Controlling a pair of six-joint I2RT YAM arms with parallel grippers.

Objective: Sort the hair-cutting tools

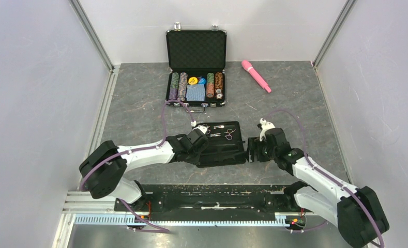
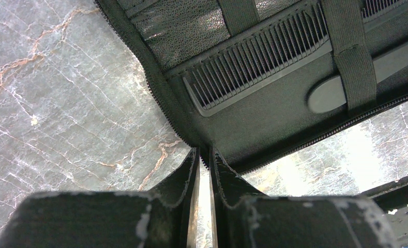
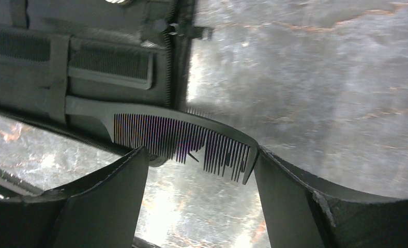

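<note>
From above, the left gripper and right gripper flank the open pouch, with the scissors lying in it between the two sets of jaws. In the left wrist view the jaws are almost closed, seemingly pinching the pouch's zipper edge, with a strapped comb just ahead of them. In the right wrist view the jaws stand wide apart and hold nothing, with the toothed end of a handled comb between them.

White arms carry black joints, purple cables, scuffed black hands.
</note>
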